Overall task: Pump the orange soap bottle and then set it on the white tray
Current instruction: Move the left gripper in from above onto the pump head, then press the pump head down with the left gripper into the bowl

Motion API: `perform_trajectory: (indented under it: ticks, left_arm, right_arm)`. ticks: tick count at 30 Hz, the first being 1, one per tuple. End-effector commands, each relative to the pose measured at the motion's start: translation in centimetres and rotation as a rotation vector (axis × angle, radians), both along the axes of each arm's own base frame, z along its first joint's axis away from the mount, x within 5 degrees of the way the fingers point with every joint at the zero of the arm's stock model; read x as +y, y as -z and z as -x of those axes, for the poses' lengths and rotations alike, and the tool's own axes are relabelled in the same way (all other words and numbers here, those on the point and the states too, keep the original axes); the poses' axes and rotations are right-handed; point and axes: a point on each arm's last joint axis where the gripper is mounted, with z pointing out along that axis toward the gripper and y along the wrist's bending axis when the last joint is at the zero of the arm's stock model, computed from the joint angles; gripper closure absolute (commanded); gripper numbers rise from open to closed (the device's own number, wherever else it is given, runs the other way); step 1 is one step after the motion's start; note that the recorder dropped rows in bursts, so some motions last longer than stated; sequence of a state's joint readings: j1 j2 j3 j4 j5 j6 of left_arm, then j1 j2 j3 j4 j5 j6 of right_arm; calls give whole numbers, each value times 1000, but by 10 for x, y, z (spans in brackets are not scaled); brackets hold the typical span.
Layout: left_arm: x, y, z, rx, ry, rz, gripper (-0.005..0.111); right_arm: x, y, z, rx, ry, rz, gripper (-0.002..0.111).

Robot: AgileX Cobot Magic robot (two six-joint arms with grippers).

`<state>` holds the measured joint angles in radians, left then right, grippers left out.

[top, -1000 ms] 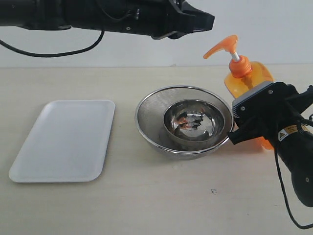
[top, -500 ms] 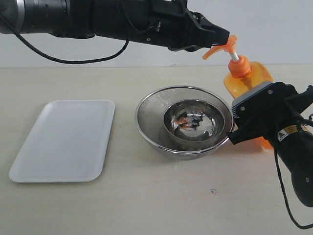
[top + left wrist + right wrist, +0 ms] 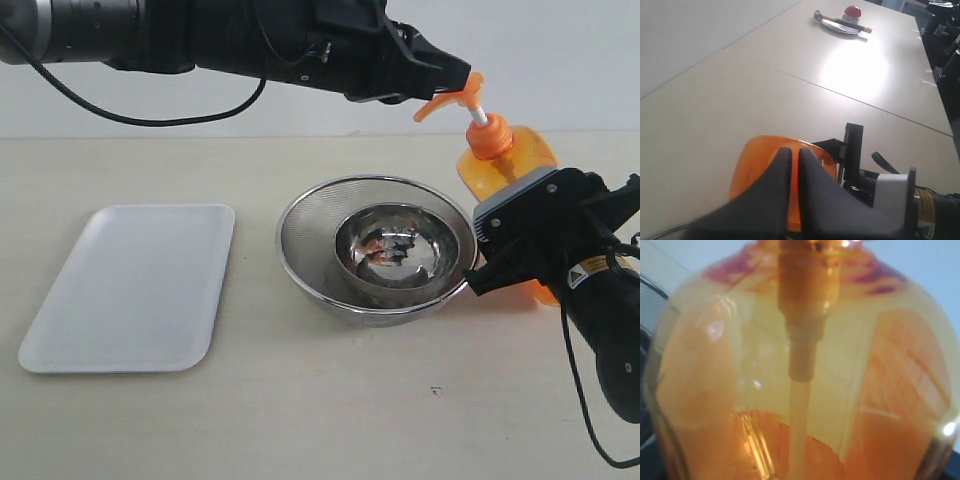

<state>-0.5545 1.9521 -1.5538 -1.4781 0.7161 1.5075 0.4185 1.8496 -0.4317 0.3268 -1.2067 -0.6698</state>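
soap bottle (image 3: 520,150): translucent orange | tray (image 3: 130,285): white | strainer (image 3: 305,240): silver-grey mesh

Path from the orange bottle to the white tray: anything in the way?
Yes. The strainer, with a steel bowl in it, stands on the table directly between the bottle on the right and the tray on the left. Carrying the bottle across likely means lifting it over the rim or going round.
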Motion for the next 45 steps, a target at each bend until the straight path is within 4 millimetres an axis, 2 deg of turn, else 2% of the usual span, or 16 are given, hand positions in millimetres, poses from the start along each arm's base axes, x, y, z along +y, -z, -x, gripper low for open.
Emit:
perform_trajectory:
  ticks: [1, 14, 26, 45]
  left_arm:
    - [-4, 6, 2, 1, 12, -45, 102]
    - [-19, 24, 8, 26, 49, -85, 102]
    - [-31, 51, 10, 60, 78, -130, 102]
    - [-32, 51, 11, 70, 92, -128, 102]
  right_arm:
    - [1, -2, 0, -16, -11, -6, 108]
    - [1, -2, 0, -16, -11, -6, 108]
    - [2, -2, 0, -17, -21, -4, 108]
    - [4, -2, 1, -20, -46, 3, 108]
